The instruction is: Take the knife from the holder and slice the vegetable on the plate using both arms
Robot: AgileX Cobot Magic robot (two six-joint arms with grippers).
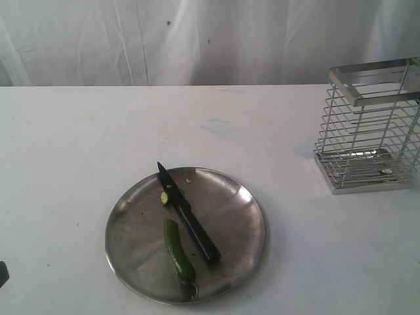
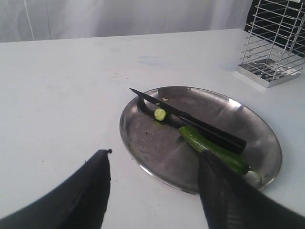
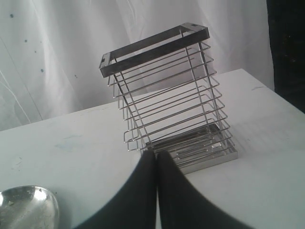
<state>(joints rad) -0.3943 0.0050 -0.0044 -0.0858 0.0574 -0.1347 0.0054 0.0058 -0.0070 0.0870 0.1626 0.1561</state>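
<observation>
The steel plate [image 1: 131,216] [image 2: 143,138] lies on the white table, near the front. On it the black knife [image 1: 190,216] [image 2: 200,126] rests diagonally. Beside the knife lies the green vegetable [image 1: 177,252] [image 2: 209,149], and a small cut slice [image 1: 165,197] [image 2: 160,114] sits by the blade. The empty wire holder [image 1: 371,125] [image 3: 167,100] [image 2: 276,43] stands at the right. My left gripper [image 2: 155,157] is open with nothing in it, hanging short of the plate's rim. My right gripper [image 3: 156,155] is shut on nothing, in front of the holder. Neither gripper shows in the exterior view.
A white curtain hangs behind the table. A small dark piece [image 1: 2,272] shows at the left edge of the exterior view. Bare white tabletop lies between the plate and the holder.
</observation>
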